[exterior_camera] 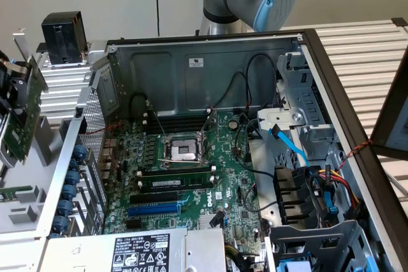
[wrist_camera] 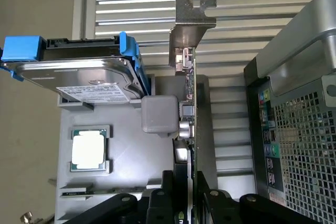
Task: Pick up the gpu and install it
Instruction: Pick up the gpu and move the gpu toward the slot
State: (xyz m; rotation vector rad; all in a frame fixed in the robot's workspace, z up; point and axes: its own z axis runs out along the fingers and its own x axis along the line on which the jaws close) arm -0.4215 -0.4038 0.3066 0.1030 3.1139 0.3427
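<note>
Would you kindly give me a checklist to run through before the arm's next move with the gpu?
1. The hand is closed on the gpu: ok.
2. The gpu is free of the case wall: ok, it hangs outside, at the exterior view's left.
3. The blue slot is empty: ok.
4. The gpu is above that slot: not ok.
5. The rear opening behind the slot is free: cannot tell.

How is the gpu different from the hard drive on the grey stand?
The gpu is clamped in the gripper; the hard drive sits on the grey stand. The gpu carries a silver bracket, the hard drive a blue carrier. Both are outside the computer case.
</note>
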